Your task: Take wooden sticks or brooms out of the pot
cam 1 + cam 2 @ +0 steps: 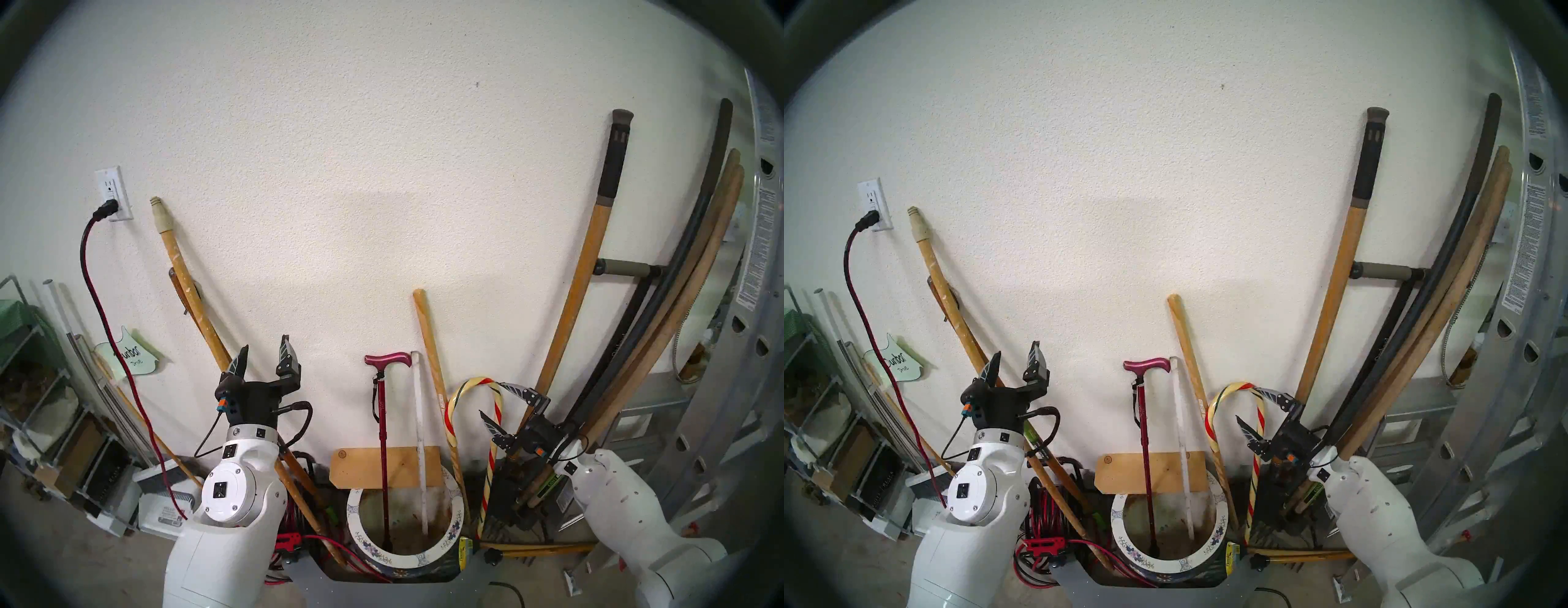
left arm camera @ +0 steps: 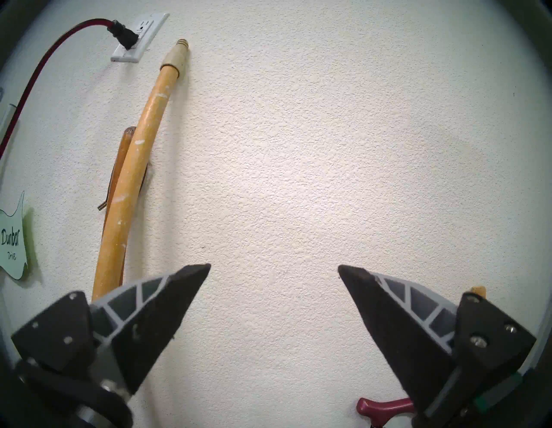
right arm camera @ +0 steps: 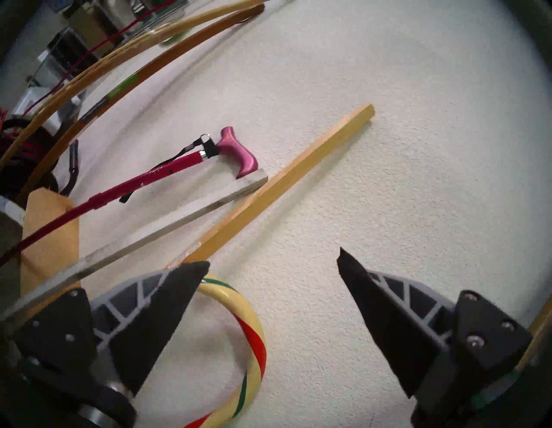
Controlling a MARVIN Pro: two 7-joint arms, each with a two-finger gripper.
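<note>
Textured white wall behind the pot [image 1: 441,556], which holds cane [image 1: 385,424] and slat [image 1: 420,437]; right tool [image 1: 496,403], spread empty beside the candy-cane stick [image 1: 494,433], should centre on its shaft before closing; left tool [image 1: 265,354] idles open.

The right gripper [image 1: 497,400] stands wide apart with the candy-cane stick [image 1: 494,429] between its fingers, tan tool handles [image 1: 568,314] crowding just behind it. Bare wall [image 2: 298,149] lies ahead of the left gripper [image 1: 264,351], a paint-flecked handle [image 1: 191,288] just to its left.
</note>
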